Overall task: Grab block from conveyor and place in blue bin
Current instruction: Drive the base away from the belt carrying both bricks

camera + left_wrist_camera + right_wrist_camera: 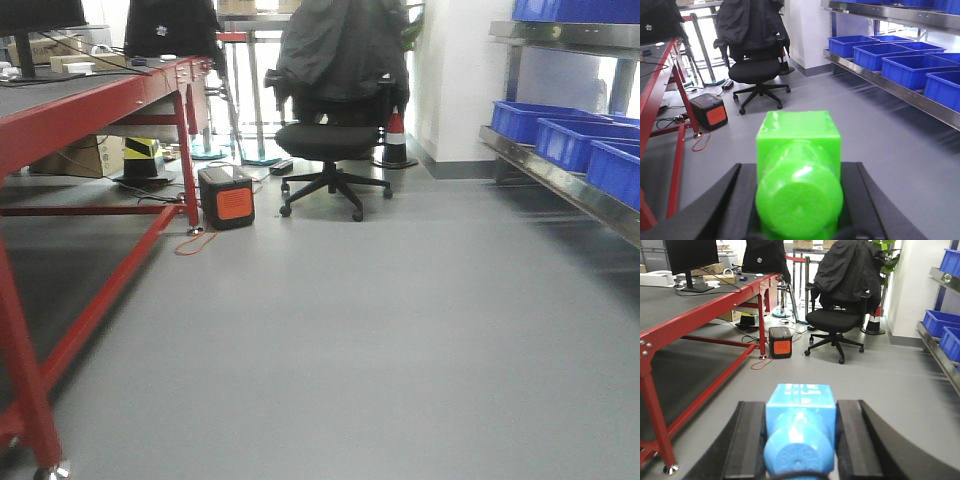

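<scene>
2 wrist views add green block (799, 150), blue block (800, 402).

All 3 cameras face the office chair (325, 140) from low down

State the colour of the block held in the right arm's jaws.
The block is bright blue; see right wrist view.

Red-framed conveyor with dark grey woven belt (60, 92) runs along the left; black-and-orange box (227, 197) on floor beside its far leg. Black swivel chair draped with a dark jacket (335, 130) behind the box, centre. Steel shelf (560, 182) on right, blue plastic bins (575, 140) on it. Small blue plastic studded block (800, 402) between right gripper (800, 412) fingers; green plastic studded block (799, 145) between left gripper (799, 167) fingers.
</scene>
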You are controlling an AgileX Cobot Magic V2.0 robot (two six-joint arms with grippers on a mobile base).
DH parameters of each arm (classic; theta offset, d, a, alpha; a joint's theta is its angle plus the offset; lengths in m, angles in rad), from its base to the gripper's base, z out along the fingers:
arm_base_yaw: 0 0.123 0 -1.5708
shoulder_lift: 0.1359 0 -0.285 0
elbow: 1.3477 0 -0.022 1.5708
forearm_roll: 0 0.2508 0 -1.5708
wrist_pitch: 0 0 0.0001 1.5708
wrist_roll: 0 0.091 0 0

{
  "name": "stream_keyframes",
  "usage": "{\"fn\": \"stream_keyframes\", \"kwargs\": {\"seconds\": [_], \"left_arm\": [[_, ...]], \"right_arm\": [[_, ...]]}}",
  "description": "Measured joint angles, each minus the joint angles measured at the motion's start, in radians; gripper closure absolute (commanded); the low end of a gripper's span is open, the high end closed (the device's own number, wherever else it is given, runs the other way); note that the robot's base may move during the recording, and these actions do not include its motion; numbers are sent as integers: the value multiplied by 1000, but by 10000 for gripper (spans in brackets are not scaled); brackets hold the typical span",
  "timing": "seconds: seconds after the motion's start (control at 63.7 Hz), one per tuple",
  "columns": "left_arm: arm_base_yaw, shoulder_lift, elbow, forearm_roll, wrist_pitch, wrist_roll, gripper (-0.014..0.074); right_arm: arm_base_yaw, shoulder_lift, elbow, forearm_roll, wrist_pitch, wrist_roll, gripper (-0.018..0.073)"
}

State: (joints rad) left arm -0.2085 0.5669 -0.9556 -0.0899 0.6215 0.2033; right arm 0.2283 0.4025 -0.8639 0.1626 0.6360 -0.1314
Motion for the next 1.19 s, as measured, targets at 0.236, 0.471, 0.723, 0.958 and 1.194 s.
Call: {"fn": "stream_keyframes", "kwargs": {"seconds": [0.236,0.471,0.723,0.958,1.194], "left_arm": [[0,0,0,0,0,0,707],[0,0,0,0,0,0,707],[0,0,0,0,0,-2,707],[0,0,0,0,0,-2,707],[0,0,0,0,0,-2,707]], "right_arm": [[0,0,0,0,0,0,721],[0,0,0,0,0,0,721],[0,0,0,0,0,0,721],[0,0,0,0,0,0,721],[0,0,0,0,0,0,721]]}}
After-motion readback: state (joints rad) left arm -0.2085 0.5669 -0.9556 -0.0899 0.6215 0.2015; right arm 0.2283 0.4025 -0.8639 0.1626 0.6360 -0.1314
